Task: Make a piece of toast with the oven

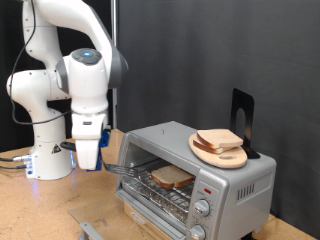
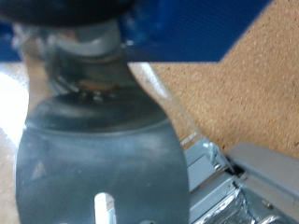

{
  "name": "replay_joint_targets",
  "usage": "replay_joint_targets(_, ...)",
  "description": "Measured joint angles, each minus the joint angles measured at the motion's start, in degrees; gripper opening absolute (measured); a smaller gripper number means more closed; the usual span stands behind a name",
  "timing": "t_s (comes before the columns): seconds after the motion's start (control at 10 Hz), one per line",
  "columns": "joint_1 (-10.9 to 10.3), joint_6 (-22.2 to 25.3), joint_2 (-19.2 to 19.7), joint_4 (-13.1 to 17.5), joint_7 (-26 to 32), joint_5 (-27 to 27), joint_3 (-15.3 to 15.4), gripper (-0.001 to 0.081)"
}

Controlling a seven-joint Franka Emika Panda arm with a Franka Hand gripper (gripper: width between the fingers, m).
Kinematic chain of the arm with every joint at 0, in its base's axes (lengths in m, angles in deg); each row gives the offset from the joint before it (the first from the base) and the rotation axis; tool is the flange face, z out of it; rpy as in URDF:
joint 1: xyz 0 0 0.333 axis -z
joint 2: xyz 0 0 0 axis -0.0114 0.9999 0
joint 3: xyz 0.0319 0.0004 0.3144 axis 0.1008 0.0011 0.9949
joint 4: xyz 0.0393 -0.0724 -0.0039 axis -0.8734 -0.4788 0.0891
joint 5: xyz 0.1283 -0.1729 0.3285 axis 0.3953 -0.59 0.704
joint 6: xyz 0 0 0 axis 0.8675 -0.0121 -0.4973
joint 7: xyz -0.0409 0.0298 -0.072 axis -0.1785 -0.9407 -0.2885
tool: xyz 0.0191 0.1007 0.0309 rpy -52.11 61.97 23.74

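Observation:
The silver toaster oven [image 1: 238,185] stands on the cork table with its glass door [image 1: 150,206] folded down and open. One piece of toast [image 1: 172,177] lies on the wire rack inside. Two more slices rest on a round light-wood board [image 1: 232,158] on the oven's roof. My gripper [image 1: 89,162] points down at the exterior view's left of the oven, with a slotted metal spatula between its fingers. The wrist view is blurred: the spatula's metal blade [image 2: 98,159] fills it and a corner of the oven [image 2: 266,173] shows.
A black stand [image 1: 242,112] rises behind the board on the oven. The arm's white base [image 1: 45,150] is at the exterior view's left, with cables beside it. The open glass door's grey handle shows at the front. A black curtain is behind.

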Motion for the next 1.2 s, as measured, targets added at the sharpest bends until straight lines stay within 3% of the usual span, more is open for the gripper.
replay_joint_targets(0.3,0.01,-0.85,-1.19,-1.19,2.09,1.53,-0.78,0.0384)
replay_joint_targets(0.5,0.0,-0.26,-2.31,-1.1,7.83,5.82,-2.39,0.0384)
replay_joint_targets(0.8,0.05,6.82,-6.64,1.23,14.01,12.28,-6.44,0.0384)
replay_joint_targets(1.2,0.05,13.93,-10.08,5.26,13.09,14.28,-7.69,0.0384)
